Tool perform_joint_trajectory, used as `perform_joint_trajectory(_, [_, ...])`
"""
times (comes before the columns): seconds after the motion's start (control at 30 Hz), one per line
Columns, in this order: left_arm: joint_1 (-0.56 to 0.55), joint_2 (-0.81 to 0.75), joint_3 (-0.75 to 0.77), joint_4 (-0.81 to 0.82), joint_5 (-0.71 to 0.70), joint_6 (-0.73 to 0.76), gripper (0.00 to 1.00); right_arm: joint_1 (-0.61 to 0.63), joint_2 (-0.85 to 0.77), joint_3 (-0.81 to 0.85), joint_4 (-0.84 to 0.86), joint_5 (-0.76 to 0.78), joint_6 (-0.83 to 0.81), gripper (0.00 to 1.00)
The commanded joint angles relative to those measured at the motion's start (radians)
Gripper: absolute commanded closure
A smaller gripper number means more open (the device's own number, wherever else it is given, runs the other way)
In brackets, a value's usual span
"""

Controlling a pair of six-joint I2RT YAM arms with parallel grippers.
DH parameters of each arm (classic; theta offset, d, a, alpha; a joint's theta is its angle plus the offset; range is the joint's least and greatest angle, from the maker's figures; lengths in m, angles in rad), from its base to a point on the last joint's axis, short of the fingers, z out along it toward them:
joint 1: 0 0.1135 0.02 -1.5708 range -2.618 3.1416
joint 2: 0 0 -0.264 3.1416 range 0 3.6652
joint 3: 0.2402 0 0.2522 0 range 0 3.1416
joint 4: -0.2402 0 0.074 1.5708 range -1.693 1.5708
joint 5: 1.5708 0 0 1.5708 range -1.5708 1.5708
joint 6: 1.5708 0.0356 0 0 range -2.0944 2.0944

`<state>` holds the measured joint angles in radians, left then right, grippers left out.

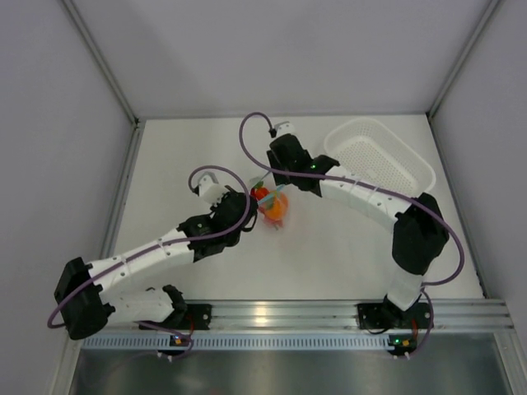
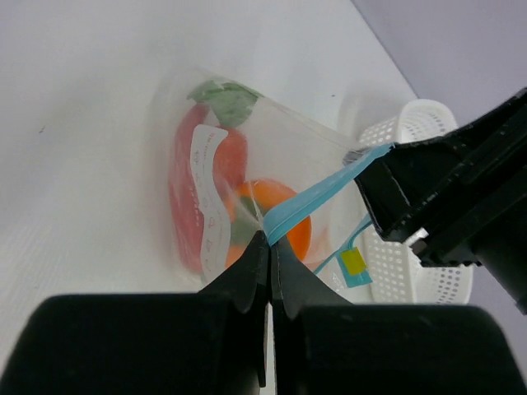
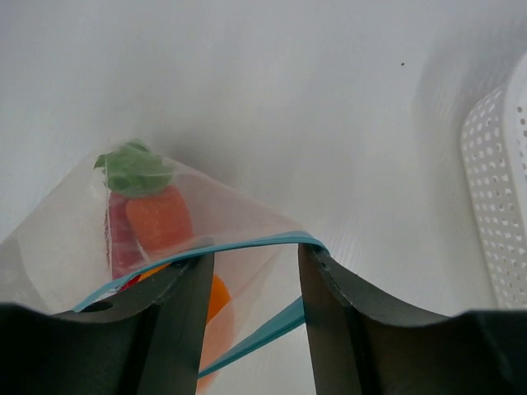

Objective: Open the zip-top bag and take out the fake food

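Observation:
The zip-top bag [image 1: 272, 206] hangs between both grippers at the table's middle. In the left wrist view the clear bag [image 2: 272, 140] holds the red chili [image 2: 183, 206], the carrot [image 2: 233, 158] with green leaves and the orange [image 2: 290, 212]. My left gripper [image 2: 269, 240] is shut on the light blue zip strip [image 2: 317, 197]. My right gripper [image 3: 255, 257] is open. One zip strip [image 3: 247, 244] lies across its fingertips and the other strip runs lower between its fingers. The carrot [image 3: 156, 218] and the orange [image 3: 216, 296] show through the plastic there.
A white perforated basket [image 1: 422, 167] stands at the back right, also in the left wrist view [image 2: 412, 267] and the right wrist view [image 3: 494, 206]. A yellow and blue tag [image 2: 354, 263] hangs from the bag. Grey walls enclose the table.

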<state>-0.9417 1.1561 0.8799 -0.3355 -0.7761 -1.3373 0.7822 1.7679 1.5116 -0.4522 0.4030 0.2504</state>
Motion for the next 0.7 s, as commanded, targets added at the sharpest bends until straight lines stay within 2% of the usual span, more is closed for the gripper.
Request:
perform_joint_trajectory(0.0, [-0.005, 0.011, -0.091, 0.006, -0.054, -0.071, 1.00, -0.005, -0.027, -0.091, -0.051, -0.008, -0.060, 0.54])
perform_joint_trajectory(0.23, [-0.038, 0.051, -0.191, 0.046, -0.100, -0.169, 1.00, 0.072, -0.005, -0.178, -0.031, -0.019, 0.032, 0.54])
perform_joint_trajectory(0.5, [-0.046, 0.045, -0.183, 0.047, -0.091, -0.154, 1.00, 0.075, -0.125, -0.272, 0.110, -0.217, 0.199, 0.52])
perform_joint_trajectory(0.67, [-0.046, 0.057, -0.141, 0.073, -0.046, -0.063, 1.00, 0.075, -0.154, -0.316, 0.158, -0.309, 0.289, 0.50])
